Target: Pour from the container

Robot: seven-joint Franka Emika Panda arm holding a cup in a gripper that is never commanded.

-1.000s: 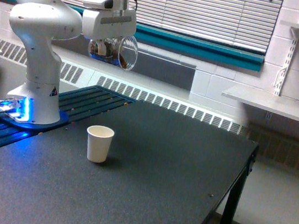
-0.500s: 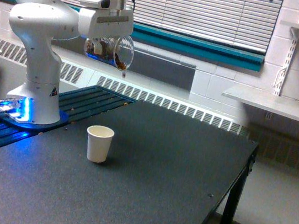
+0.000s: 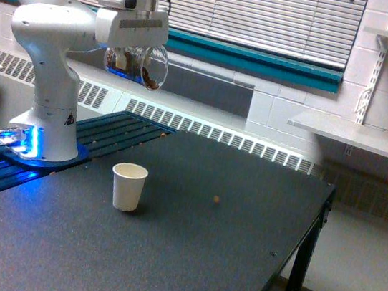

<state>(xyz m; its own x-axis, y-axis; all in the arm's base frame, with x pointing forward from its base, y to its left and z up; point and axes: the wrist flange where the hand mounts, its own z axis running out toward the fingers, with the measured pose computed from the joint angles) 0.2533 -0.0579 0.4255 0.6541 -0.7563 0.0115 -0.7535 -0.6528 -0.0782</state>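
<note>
- The gripper (image 3: pixel 135 56) is clamped on the container (image 3: pixel 144 67), a clear cup tipped on its side high above the table (image 3: pixel 220 265), its round rim facing the exterior view's right
- Brown bits lie against the lower wall of the container, near the rim, so by my reading most of the load has not been poured
- One small brown bit (image 3: pixel 216 199) lies on the table to the exterior view's right of the paper cup (image 3: pixel 128 187), well apart from it; that looks like a spill that missed
- The container hangs above the paper cup and slightly behind it, not clearly over its mouth; whether anything has landed inside the paper cup cannot be told from this angle
- Judgement: the pour is at an early stage, with the bulk left to go and the aim seemingly off
- Count: one robot arm, one clear container, one white paper cup standing upright, one loose brown bit on the table, one table
- The bits inside the container are too small and bunched to count
</note>
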